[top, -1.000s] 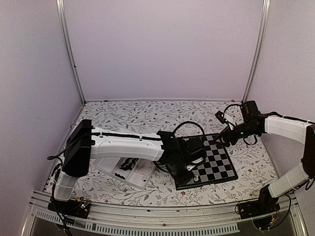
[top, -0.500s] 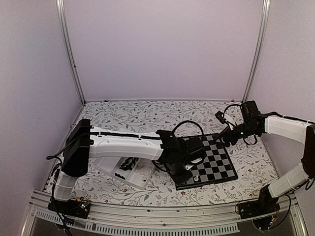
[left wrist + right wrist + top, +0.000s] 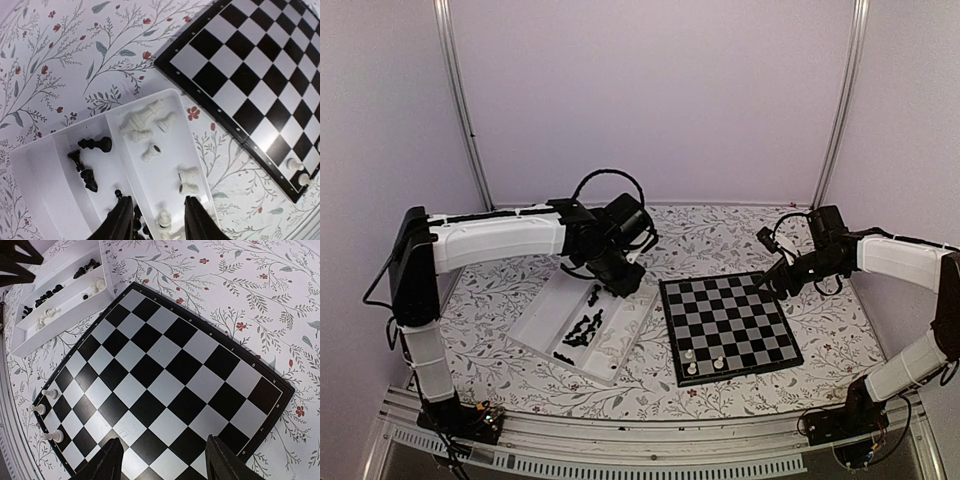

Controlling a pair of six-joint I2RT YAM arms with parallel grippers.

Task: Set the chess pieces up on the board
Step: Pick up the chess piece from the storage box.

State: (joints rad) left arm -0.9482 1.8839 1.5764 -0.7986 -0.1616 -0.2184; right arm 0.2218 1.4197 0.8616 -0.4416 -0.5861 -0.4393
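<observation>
The board (image 3: 730, 325) lies flat toward 4 o'clock of the table (image 3: 720, 235), and it is nearly bare; three white chess pieces (image 3: 49, 393) stand along its near edge, at about 7 o'clock from the board's centre in the overhead view; the other pieces lie loose in the tray (image 3: 620, 345) just beside the board at its 9 o'clock, white ones in the compartment nearer the board, black ones in the next one over; the set-up looks barely begun. The left gripper (image 3: 157, 222) hangs over the tray's far end, around 1 o'clock of the tray, jaws spread and holding nothing; the right gripper (image 3: 162, 460) hovers above the board's 1 o'clock corner, jaws likewise parted and empty, well apart from the standing pieces. The step in hand appears to be fetching the next white piece with the left arm; it would go best by choosing a piece that lies alone rather than one in the tangled cluster near the compartment's end; line the jaws across its narrow body, keep both fingertips inside the one compartment so neither catches the wall, and close gently, since such light plastic may squirt sideways. A small white piece sits between the left fingers in the wrist view, though whether it is upright I cannot tell; lift straight up past the tray wall, carry it over the board's 9 o'clock edge, and set it down on the free square next to the white ones without brushing them.
</observation>
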